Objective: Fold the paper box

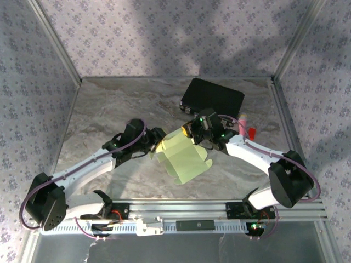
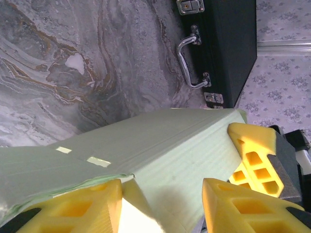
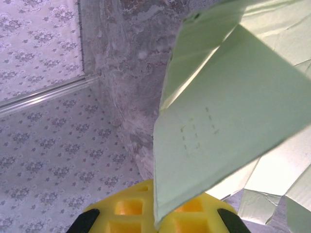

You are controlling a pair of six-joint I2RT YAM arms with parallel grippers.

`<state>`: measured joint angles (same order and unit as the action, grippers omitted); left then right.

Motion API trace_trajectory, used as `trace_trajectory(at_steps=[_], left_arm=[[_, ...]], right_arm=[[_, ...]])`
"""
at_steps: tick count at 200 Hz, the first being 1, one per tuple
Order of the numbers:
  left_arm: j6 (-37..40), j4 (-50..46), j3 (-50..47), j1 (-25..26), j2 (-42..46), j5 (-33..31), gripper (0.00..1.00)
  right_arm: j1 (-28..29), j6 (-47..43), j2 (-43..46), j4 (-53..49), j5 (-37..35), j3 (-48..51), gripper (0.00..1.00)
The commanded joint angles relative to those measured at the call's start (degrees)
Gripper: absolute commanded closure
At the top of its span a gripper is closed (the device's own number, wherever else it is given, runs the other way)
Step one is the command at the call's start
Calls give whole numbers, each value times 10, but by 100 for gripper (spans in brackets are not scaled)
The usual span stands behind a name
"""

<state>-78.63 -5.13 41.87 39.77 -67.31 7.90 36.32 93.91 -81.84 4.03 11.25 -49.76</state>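
The box (image 1: 184, 156), a pale green card sheet part folded, is at the centre of the top view, between the two arms and above the table (image 1: 109, 109). The right gripper (image 3: 155, 213) is clamped on one edge of it: at the bottom of its wrist view a card panel rises straight out from between the yellow fingers. That pinch likely serves as the anchor, to hold the sheet up and steady while the other arm works the creases.

The left gripper (image 2: 163, 191) is at the box's left edge in the top view. In its wrist view the fingers stand apart along the bottom of the frame, with a raised fold of card lying between them. Whether they press that fold or merely straddle it I cannot tell. Placed so, they look set to squeeze a side panel along its score line.

Flaps hang loose at the lower right of the right wrist view, so the folding seems only part done. A black case (image 1: 213, 97) lies at upper centre, apart from the card.
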Motion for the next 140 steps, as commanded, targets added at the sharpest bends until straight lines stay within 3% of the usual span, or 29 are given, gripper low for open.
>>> trace_trajectory(at_steps=[1,25,59,90,111,126,140], left_arm=[[-32,2,8,3,17,-14,52],[-34,11,8,3,7,-7,54],[-15,9,17,-8,-3,-3,65],[72,-104,45,-34,78,-34,46],[114,-177,15,-66,165,-89,45],[102,-91,-73,-133,202,-25,52],[88,-5,-138,-190,186,45,61]], right_arm=[[6,15,1,35,-2,17,100],[9,22,-2,57,-5,26,100],[10,31,3,57,-9,31,100],[-13,39,23,39,-3,34,100],[-28,51,42,27,8,36,100],[-36,53,57,11,10,31,100],[-43,61,74,2,12,33,100]])
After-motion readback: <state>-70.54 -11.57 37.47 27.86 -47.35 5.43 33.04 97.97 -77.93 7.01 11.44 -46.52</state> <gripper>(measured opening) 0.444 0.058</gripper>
